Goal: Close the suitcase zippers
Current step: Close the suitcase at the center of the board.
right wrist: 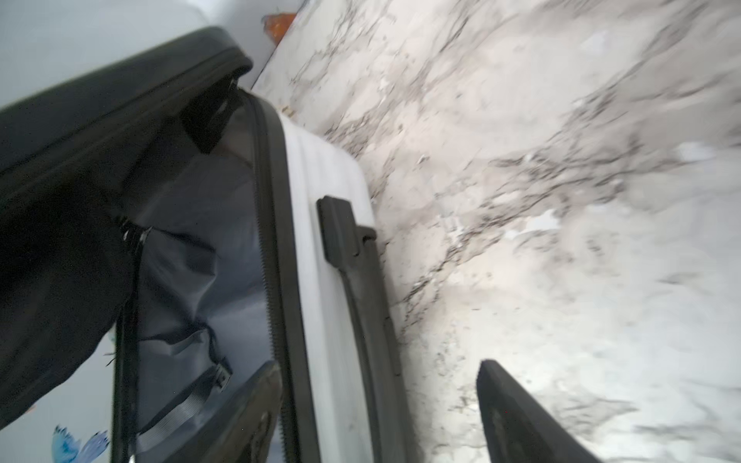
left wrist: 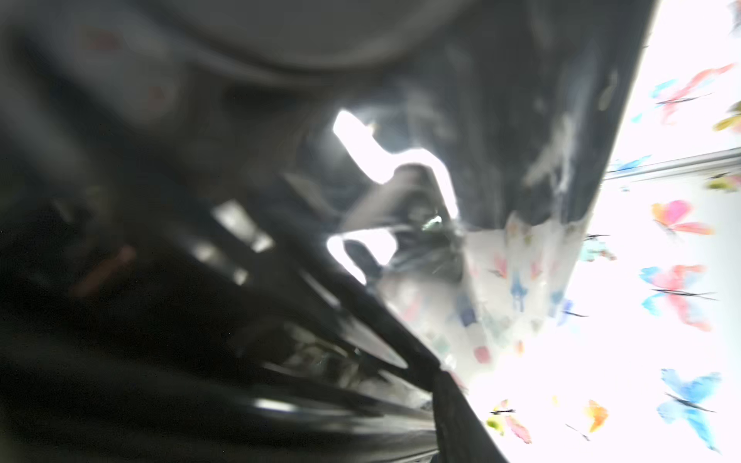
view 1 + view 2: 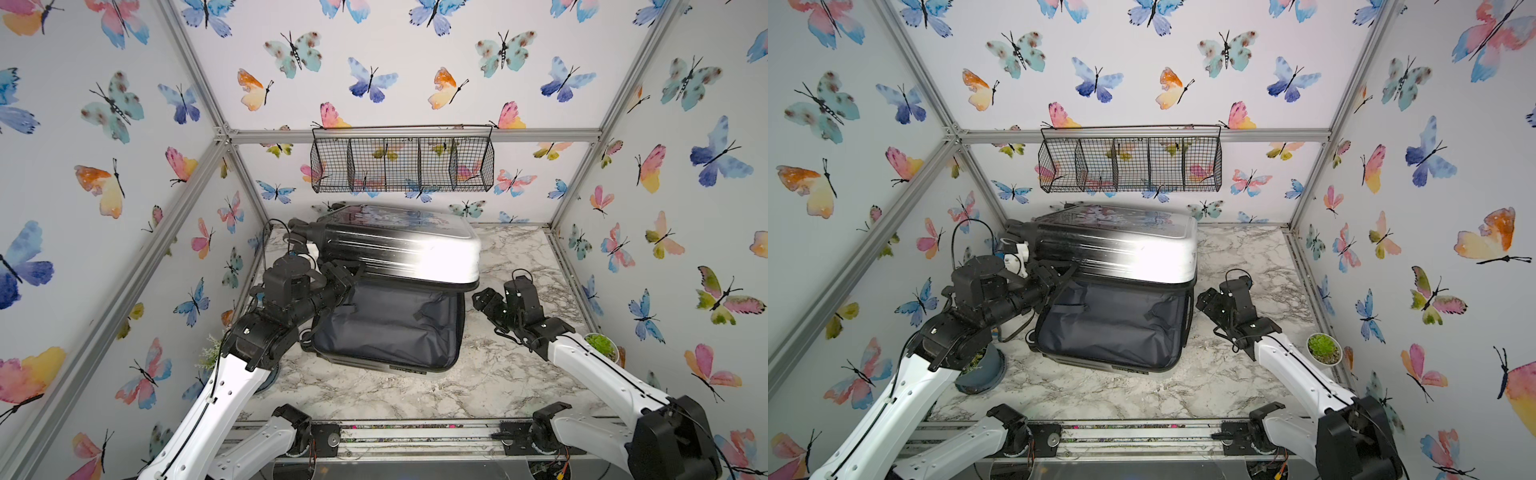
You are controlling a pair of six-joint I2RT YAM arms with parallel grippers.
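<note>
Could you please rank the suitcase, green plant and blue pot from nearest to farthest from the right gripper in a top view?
1. Suitcase, just left of the right gripper.
2. Green plant, farther right.
3. Blue pot, beyond the suitcase, far left.

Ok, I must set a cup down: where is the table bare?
Bare table runs in front of the suitcase, up to the near rail, and behind the right pincer toward the far right corner. Crowded: the suitcase's left side, with the left pincer and a blue pot.
</note>
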